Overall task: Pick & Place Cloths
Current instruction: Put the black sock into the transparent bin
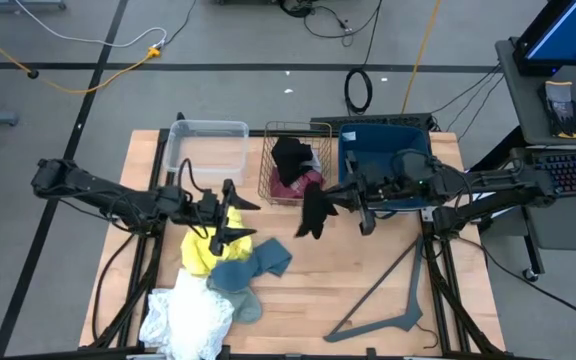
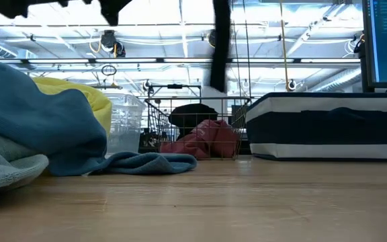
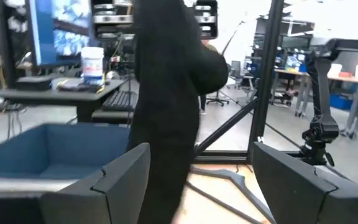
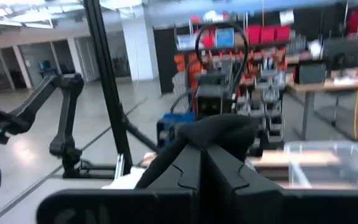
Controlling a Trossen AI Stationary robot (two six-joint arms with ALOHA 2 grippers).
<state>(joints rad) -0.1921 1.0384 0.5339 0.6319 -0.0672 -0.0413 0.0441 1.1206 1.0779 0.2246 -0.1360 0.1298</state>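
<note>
Cloth colours over pale wood table (image 1: 368, 290)

Black cloth (image 1: 315, 212) hanging; yellow (image 1: 198, 250), teal-blue (image 1: 253, 265), white (image 1: 188, 315) heaped; maroon-pink (image 2: 203, 141) in wire basket (image 1: 278, 185); navy bin (image 2: 328, 128), white-striped.

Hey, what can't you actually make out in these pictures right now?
- Wire basket, high view: the maroon cloth lies partly under a black cloth; anything beneath is hidden.
- White cloth, high view: cut off by the bottom edge.
- Held black cloth, low view: its top and the right gripper lie beyond the top edge.
- Blue bin, low view: its wall hides the inside.
</note>
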